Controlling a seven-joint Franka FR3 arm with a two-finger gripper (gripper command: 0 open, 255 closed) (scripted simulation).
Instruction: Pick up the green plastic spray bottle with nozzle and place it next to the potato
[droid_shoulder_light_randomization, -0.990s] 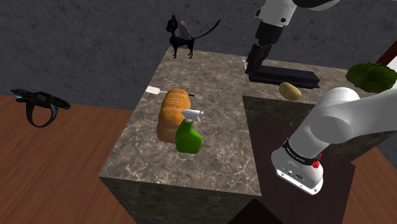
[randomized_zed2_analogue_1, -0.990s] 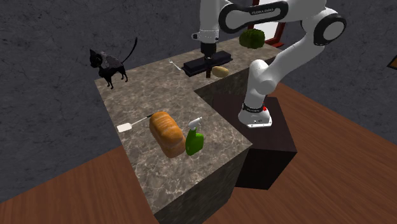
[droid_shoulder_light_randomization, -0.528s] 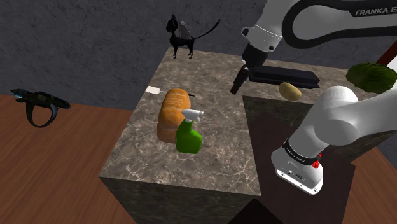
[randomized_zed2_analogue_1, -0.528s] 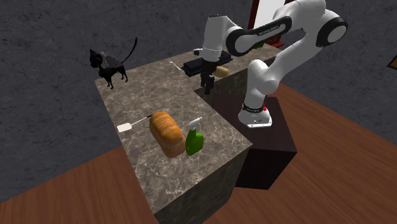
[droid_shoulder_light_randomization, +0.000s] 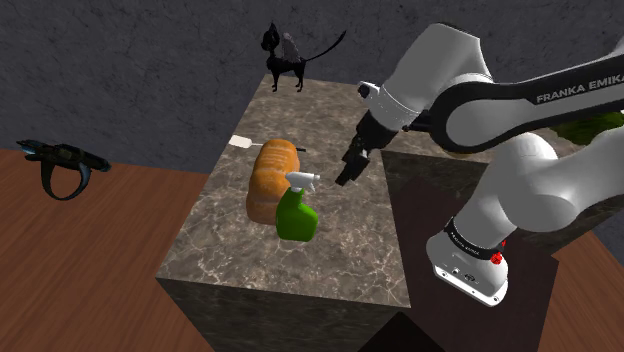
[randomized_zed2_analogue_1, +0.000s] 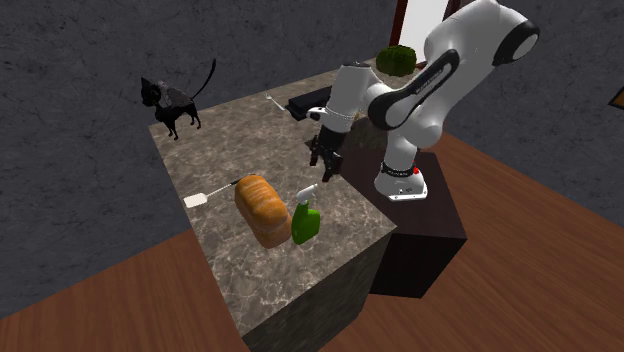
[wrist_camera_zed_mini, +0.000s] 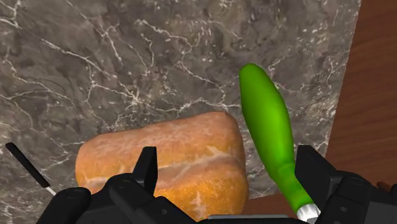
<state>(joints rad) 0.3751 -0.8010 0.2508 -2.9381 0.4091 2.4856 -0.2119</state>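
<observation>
On the marble counter (droid_shoulder_light_randomization: 300, 262), in the shoulder view, the bread (droid_shoulder_light_randomization: 268, 180) lies left, the green spray bottle (droid_shoulder_light_randomization: 296, 216) just beside it, and the gripper (droid_shoulder_light_randomization: 345, 176) hovers right, fingers wide apart; best centre over the bottle, clear of the bread

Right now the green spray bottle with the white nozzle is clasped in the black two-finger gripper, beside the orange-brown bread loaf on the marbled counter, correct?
Not clasped: the wrist view shows the black gripper open, clear of the green spray bottle. The bottle does sit beside the bread loaf on the marbled counter.
</observation>
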